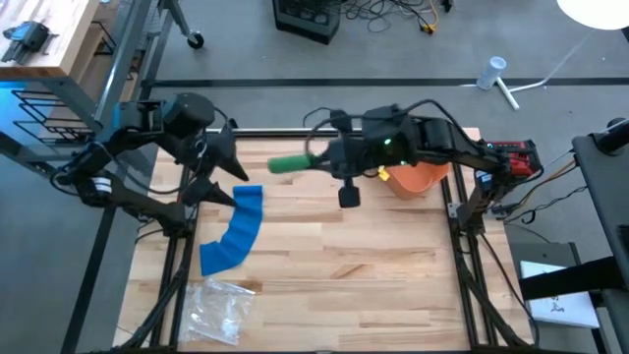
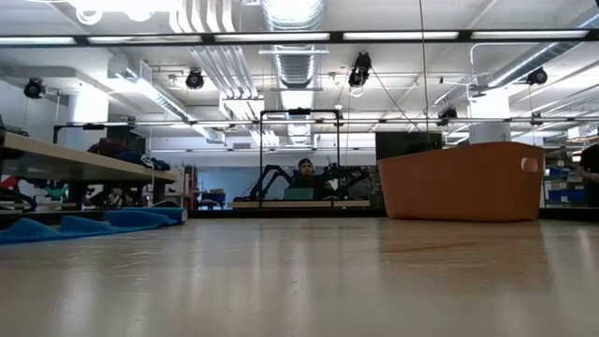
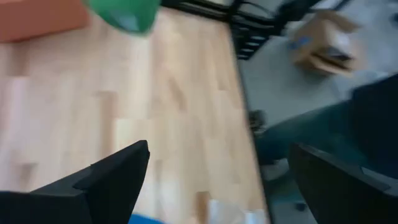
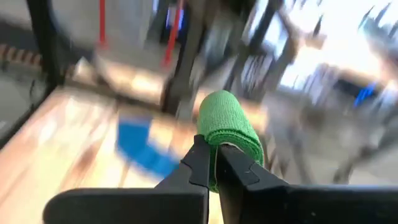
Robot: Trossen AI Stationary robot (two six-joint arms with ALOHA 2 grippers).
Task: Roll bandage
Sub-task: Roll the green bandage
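Observation:
A blue bandage [image 1: 236,231] lies unrolled and flat on the wooden table's left half, slightly curved; the low view shows it as a low strip [image 2: 84,225]. My left gripper [image 1: 238,189] hangs open high over its far end, with nothing between its fingers [image 3: 118,174]. A rolled green bandage [image 1: 290,164] is held in the air over the table's far middle by my right gripper [image 1: 316,162], which is shut on it. Neither gripper shows in the low view. My right gripper pinches the green roll's near end [image 4: 214,163] between its two fingers. The fingers come from the table's right, slanting a little down, and lie along the roll. The roll sticks out past the fingertips toward the table's left, lifted clear of the table.
An orange bin [image 1: 418,177] stands at the far right, under the right arm, and shows large in the low view [image 2: 463,183]. A crumpled clear plastic bag [image 1: 221,307] lies near the front left corner. Bare wood spreads over the middle and right front.

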